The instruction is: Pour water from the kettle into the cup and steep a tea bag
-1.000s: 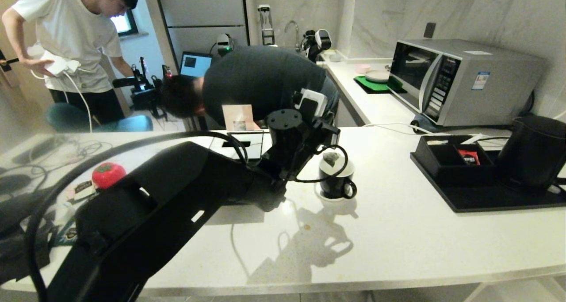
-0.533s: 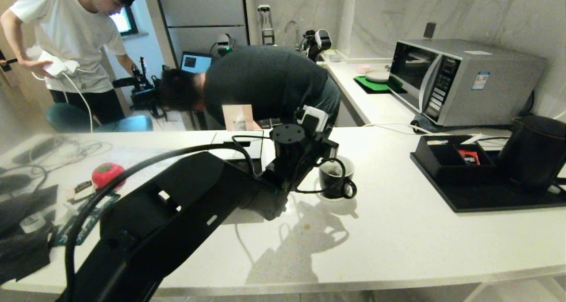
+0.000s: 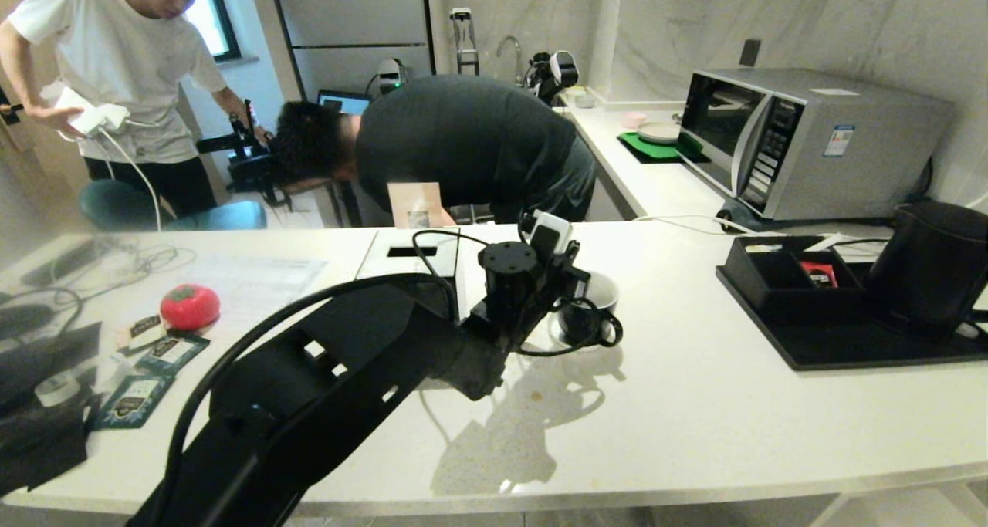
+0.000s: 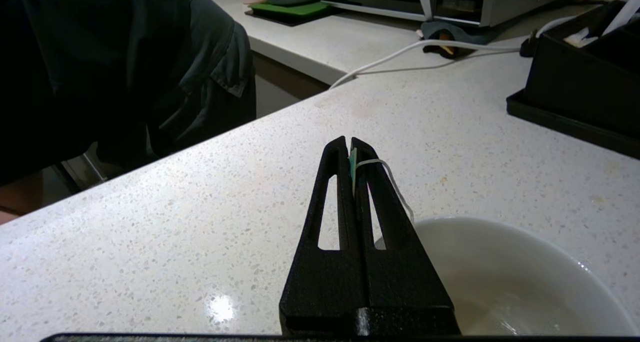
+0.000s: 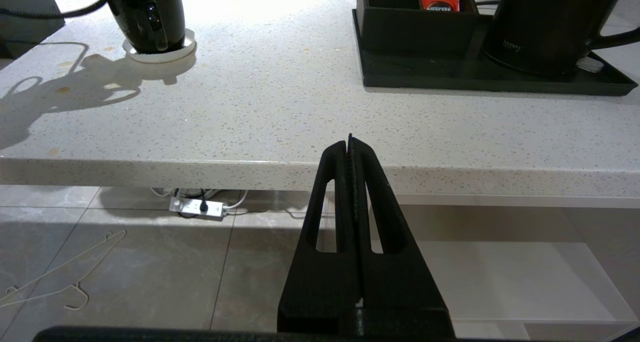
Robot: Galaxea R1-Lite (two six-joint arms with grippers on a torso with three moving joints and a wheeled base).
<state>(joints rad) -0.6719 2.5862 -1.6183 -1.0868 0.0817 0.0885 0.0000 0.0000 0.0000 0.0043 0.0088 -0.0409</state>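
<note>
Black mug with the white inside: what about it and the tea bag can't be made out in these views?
- Tea bag itself: seen in no view. The left wrist view shows only its white string and tag pinched in the left gripper.
- Black mug: the left arm covers its near side in the head view.
- Water level: the left wrist view's bottom edge cuts off the white inside.

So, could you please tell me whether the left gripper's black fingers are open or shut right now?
Shut. The left gripper pinches a small green tag and white string above the white-lined black cup.
</note>
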